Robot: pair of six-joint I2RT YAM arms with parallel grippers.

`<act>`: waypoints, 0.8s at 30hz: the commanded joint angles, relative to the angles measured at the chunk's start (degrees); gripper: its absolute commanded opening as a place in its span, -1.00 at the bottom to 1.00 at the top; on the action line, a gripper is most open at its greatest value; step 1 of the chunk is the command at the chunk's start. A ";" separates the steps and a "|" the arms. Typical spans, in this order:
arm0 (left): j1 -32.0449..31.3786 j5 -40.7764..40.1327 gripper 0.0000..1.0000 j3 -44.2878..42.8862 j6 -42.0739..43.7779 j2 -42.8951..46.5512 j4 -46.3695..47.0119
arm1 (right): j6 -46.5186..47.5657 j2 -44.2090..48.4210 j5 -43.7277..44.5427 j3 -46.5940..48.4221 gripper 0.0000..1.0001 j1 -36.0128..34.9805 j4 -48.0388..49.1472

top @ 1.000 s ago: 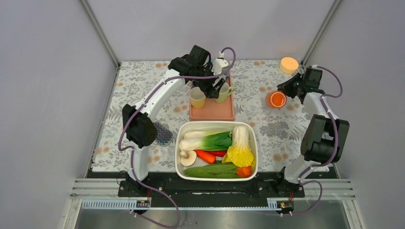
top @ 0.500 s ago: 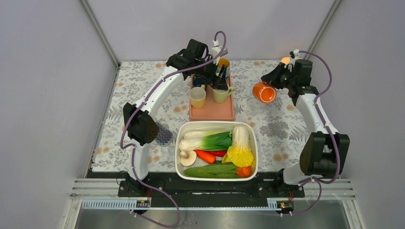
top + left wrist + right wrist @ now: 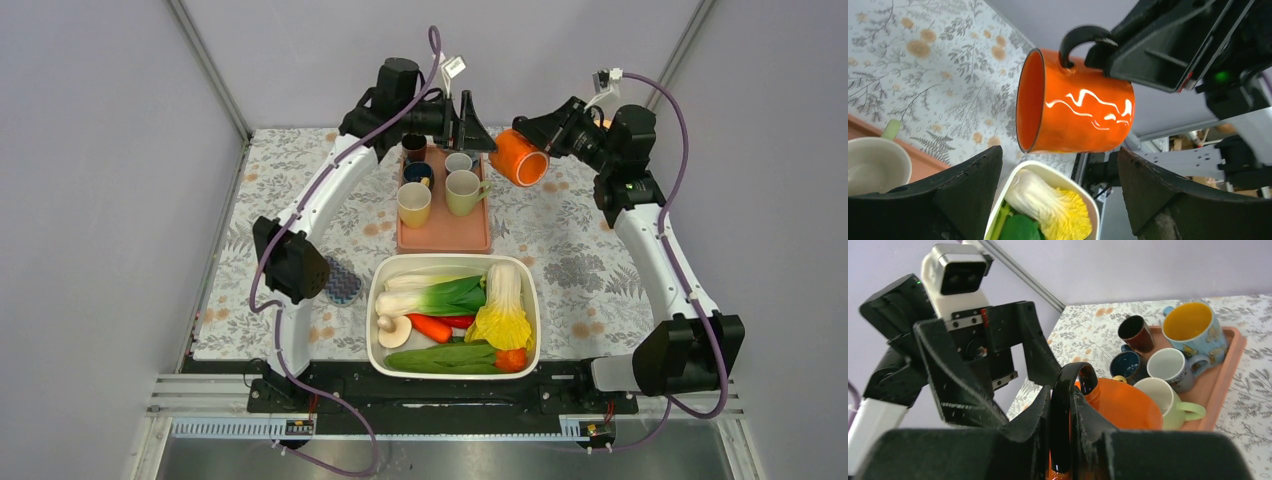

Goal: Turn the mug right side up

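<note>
The orange mug [image 3: 518, 157] with a black handle is held in the air on its side, its mouth facing the left arm. My right gripper [image 3: 545, 134] is shut on the handle [image 3: 1062, 430]; its pads press both sides of it. In the left wrist view the mug [image 3: 1075, 117] hangs just beyond my left gripper [image 3: 1058, 195], which is open and empty, its fingers spread wide. In the top view the left gripper [image 3: 470, 112] is raised above the back of the tray, close to the mug's mouth.
A pink tray [image 3: 443, 232] holds several upright cups, among them a pale green mug [image 3: 464, 192] and a yellow cup [image 3: 413, 204]. A white bin [image 3: 375, 285] of vegetables sits in front of it. A dark patterned disc [image 3: 342, 282] lies at the left.
My right gripper has lifted the orange mug from the table at the right and carried it up and left. My left gripper has risen from the tray and turned towards the mug.
</note>
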State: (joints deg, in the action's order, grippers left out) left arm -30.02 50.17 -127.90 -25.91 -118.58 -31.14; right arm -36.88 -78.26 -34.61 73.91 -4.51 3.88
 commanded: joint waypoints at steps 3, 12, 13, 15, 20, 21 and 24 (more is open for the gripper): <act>1.46 6.15 0.71 0.49 -14.98 2.74 14.61 | -3.03 3.03 -2.64 4.31 -1.00 -0.85 8.89; 1.59 13.04 0.55 4.73 -26.79 2.55 31.09 | -6.09 2.58 -3.66 4.87 -1.00 -2.14 13.57; 1.51 13.65 0.52 5.82 -29.08 2.63 33.59 | -6.05 2.58 -3.52 5.12 -1.00 -2.16 13.90; 1.33 14.76 0.44 7.75 -31.99 2.84 36.76 | -6.10 2.60 -3.20 5.32 -1.00 -2.17 14.71; 0.72 16.13 0.38 9.31 -36.03 3.45 41.87 | -7.52 1.57 -4.40 6.06 -1.00 -2.17 17.45; 0.53 16.63 0.35 9.35 -38.31 3.37 44.76 | -7.94 1.26 -4.59 6.15 -1.00 -2.12 18.08; -0.05 17.38 0.14 9.57 -44.37 3.17 53.56 | -8.92 0.47 -5.78 6.08 -1.00 -2.16 20.74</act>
State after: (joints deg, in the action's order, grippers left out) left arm -28.93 63.70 -117.86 -60.64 -118.24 6.15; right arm -43.35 -77.89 -38.83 75.90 -6.31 14.33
